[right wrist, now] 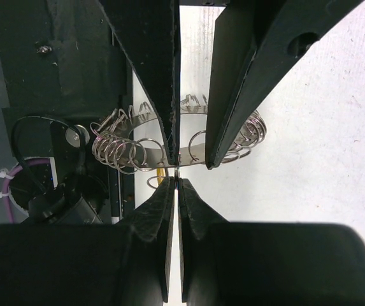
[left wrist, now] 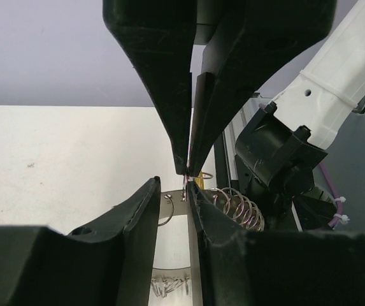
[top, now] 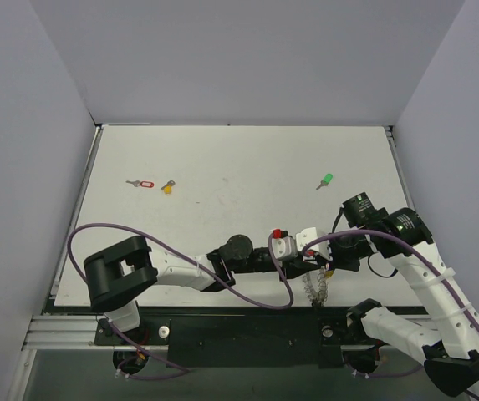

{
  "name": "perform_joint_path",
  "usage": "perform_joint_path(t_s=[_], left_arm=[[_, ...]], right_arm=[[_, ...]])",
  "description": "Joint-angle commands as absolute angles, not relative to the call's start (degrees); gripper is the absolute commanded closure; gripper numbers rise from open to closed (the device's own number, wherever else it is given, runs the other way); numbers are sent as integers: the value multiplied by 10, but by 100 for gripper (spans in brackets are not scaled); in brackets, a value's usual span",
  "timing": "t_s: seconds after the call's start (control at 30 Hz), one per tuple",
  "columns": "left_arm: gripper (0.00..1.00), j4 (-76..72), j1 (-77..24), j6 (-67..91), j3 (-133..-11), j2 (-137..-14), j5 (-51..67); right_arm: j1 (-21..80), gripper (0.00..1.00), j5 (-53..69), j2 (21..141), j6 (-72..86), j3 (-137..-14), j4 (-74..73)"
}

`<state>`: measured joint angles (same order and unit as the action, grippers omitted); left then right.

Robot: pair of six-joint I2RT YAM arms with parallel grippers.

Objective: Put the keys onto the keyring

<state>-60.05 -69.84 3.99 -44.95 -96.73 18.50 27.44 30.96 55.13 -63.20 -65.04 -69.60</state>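
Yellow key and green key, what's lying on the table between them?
Nothing; the top view shows only bare table between yellow key and green key.

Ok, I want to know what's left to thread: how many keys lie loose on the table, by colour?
Red-tag key: 1
Yellow key: 1
Green key: 1
Total: 3

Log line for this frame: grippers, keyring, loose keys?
left gripper: jaws apart at keyring | right gripper: shut, pinching a keyring link | loose on table: green key, yellow key, red-tag key
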Motion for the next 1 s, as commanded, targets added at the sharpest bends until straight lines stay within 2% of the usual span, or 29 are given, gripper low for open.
perform_joint_path(t_s=[0.0, 0.97], left_arm=[[67, -627, -708, 45, -483, -977, 203], [69, -656, -708, 69, -476, -1004, 200]], right_arm=[[272, 100, 324, 557, -624, -662, -695], [257, 100, 349, 552, -597, -658, -676]])
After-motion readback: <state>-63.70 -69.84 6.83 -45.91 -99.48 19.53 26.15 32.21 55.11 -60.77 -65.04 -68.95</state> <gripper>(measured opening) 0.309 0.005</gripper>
